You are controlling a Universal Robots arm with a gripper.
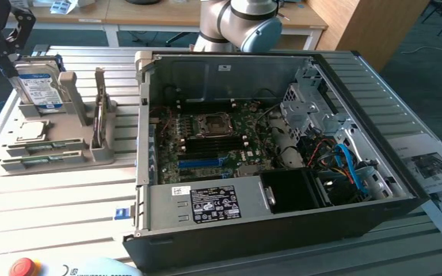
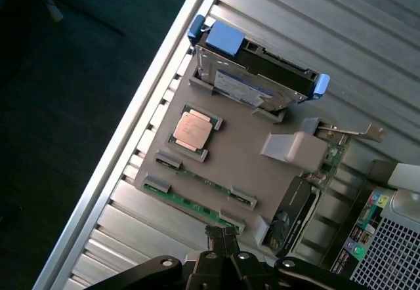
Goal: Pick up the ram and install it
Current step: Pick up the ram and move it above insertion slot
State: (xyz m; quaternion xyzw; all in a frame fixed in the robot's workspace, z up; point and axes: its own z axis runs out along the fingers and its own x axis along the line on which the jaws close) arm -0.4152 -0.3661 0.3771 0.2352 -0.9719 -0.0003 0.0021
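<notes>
The ram (image 1: 43, 159) (image 2: 190, 205) is a thin green stick lying on edge in the front clips of a grey holder (image 1: 67, 155) (image 2: 243, 159), at the exterior view's left. My black gripper (image 1: 7, 72) (image 2: 222, 237) hangs high above the holder's near end and is apart from the ram. Its fingers are shut with nothing between them. The open computer case (image 1: 267, 230) lies on its side with the motherboard (image 1: 213, 138) facing up, a blue slot (image 1: 202, 163) near its front.
The holder also carries a processor chip (image 1: 30, 131) (image 2: 192, 131) and an upright expansion card (image 1: 101, 109) (image 2: 295, 205). A red stop button (image 1: 23, 267) sits at the slatted table's front edge. Papers (image 1: 439, 172) lie at the exterior view's right. The arm's base (image 1: 240, 23) stands behind the case.
</notes>
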